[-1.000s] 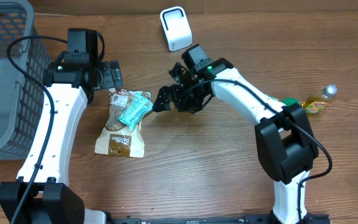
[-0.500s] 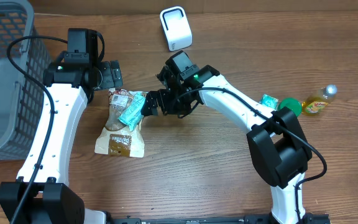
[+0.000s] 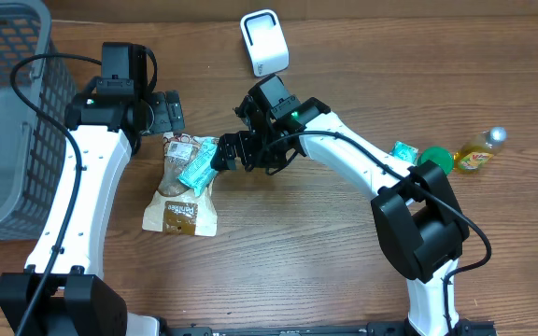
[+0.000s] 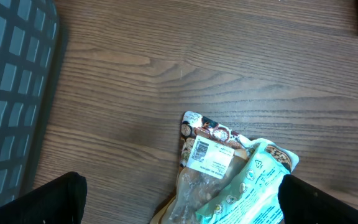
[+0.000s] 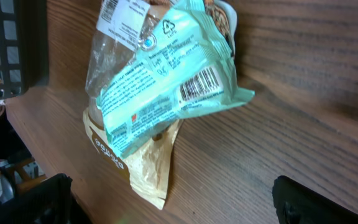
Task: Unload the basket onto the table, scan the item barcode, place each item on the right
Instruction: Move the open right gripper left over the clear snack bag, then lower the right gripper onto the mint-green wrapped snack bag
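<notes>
A teal packet (image 3: 200, 164) lies across a brown snack pouch (image 3: 181, 207) left of the table's middle. Its barcode (image 5: 199, 84) faces up in the right wrist view. My right gripper (image 3: 231, 153) hovers open just right of the teal packet (image 5: 160, 99), its fingertips (image 5: 39, 200) wide apart and holding nothing. My left gripper (image 3: 167, 114) stands open just behind the pouch's top end, also holding nothing. In the left wrist view the pouch's white label (image 4: 209, 155) and the teal packet (image 4: 250, 186) lie between the fingertips (image 4: 58, 199). The white scanner (image 3: 264, 43) stands at the back.
A grey mesh basket (image 3: 7, 112) fills the far left. A yellow bottle (image 3: 480, 153), a green-capped item (image 3: 434, 159) and a small teal packet (image 3: 402, 149) lie at the right. The basket's dark wall (image 5: 11, 50) shows at the left of the right wrist view.
The right arm swung left and brought its open gripper up to the teal packet's right end, then nearly stopped. The left arm has not moved.
</notes>
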Controlling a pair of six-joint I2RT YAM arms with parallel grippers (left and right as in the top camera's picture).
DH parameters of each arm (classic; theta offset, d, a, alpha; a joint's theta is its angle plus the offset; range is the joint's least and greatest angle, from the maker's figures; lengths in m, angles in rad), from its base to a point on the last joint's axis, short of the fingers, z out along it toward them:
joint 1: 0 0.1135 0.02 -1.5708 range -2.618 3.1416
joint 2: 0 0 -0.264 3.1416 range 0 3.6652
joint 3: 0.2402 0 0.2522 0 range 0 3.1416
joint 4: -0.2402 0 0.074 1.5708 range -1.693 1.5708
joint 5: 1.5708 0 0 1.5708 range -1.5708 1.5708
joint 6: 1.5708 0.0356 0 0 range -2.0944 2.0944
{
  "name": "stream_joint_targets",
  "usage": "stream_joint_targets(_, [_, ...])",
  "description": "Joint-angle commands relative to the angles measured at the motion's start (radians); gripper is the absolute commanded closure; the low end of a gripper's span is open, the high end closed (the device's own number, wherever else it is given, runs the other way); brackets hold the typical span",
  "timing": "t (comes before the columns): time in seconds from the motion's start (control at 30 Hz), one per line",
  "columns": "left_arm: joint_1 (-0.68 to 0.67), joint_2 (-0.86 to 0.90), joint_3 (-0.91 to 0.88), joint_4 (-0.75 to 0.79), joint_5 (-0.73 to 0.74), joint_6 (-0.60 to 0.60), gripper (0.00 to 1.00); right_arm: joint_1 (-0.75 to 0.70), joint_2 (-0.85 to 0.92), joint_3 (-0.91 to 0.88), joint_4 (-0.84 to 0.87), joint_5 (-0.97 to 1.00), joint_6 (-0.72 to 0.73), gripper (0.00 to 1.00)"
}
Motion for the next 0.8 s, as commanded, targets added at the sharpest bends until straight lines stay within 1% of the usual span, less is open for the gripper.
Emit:
stream_joint_targets(0.0, [0.005, -0.008, 0.007, 0.002, -0.013, 0.012, 0.0, 0.0, -0.001, 0.02, 0.02, 0.003, 0.004, 0.01])
stream_joint_targets(0.03, [0.005, -0.008, 0.007, 0.002, -0.013, 0.012, 0.0, 0.0, -0.001, 0.02, 0.025, 0.003, 0.004, 0.05])
stream_joint_targets(0.1, [0.005, -0.008, 0.007, 0.002, -0.013, 0.012, 0.0, 0.0, -0.001, 0.02, 0.032, 0.004, 0.004, 0.1])
stream_joint_targets(0.2, [0.005, -0.008, 0.007, 0.002, -0.014, 0.012, 0.0, 0.0, -0.001, 0.02, 0.035, 0.007, 0.005, 0.14])
stream_joint_targets(0.27, [0.005, -0.008, 0.007, 0.003, -0.013, 0.012, 0.0, 0.0, -0.001, 0.02, 0.034, 0.02, 0.009, 0.19])
stream_joint_targets(0.53, [0.005, -0.008, 0.007, 0.003, -0.014, 0.012, 0.01, 0.0, -0.001, 0.02, 0.031, 0.167, 0.238, 0.2])
stream_joint_targets(0.6, [0.005, -0.008, 0.007, 0.003, -0.014, 0.012, 0.0, 0.0, -0.001, 0.02, 0.031, 0.177, 0.262, 0.2])
stream_joint_targets(0.77, [0.005, -0.008, 0.007, 0.002, -0.014, 0.012, 0.0, 0.0, -0.001, 0.019, 0.03, 0.176, 0.262, 0.2])
